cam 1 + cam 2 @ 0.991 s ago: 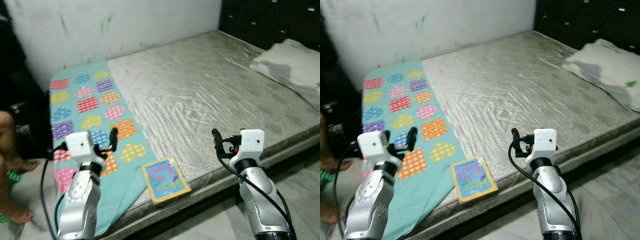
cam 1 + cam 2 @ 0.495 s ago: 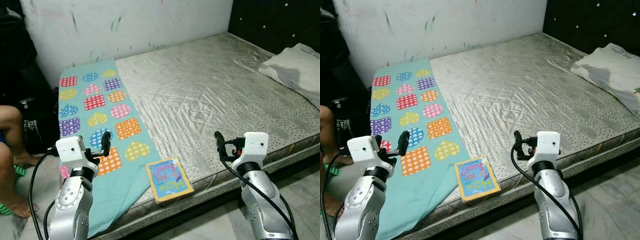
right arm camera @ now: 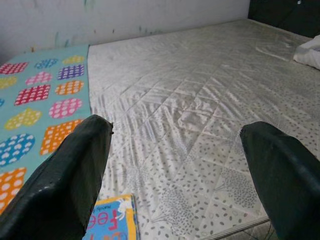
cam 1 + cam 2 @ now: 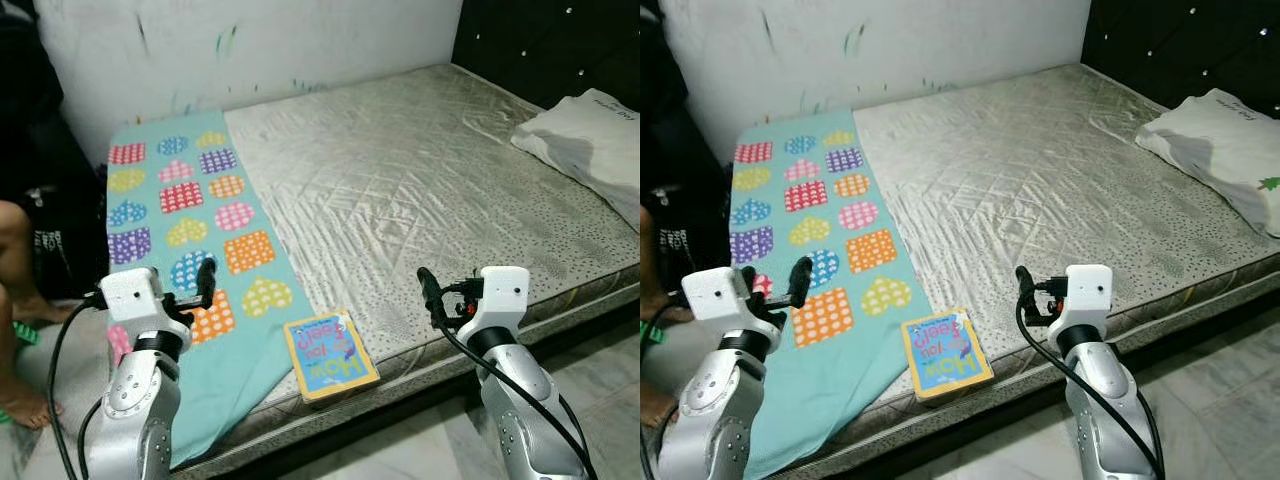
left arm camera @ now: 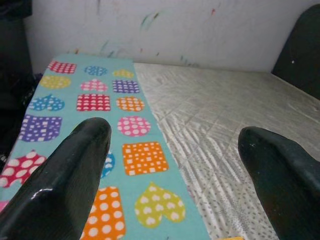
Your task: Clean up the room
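A bare mattress (image 4: 430,170) takes up most of the room, with a teal blanket (image 4: 190,230) of coloured hearts spread along its left side and a pillow (image 4: 590,140) at the far right. A person's leg (image 4: 15,300) shows at the left edge. A picture book (image 4: 330,355) lies flat at the near edge of the mattress, its long side running away from the robot, between the arms. The left gripper (image 5: 175,165) and right gripper (image 3: 175,165) both hover with fingers spread, empty. The book looks a little nearer the right one, lying ahead of it and to its left.
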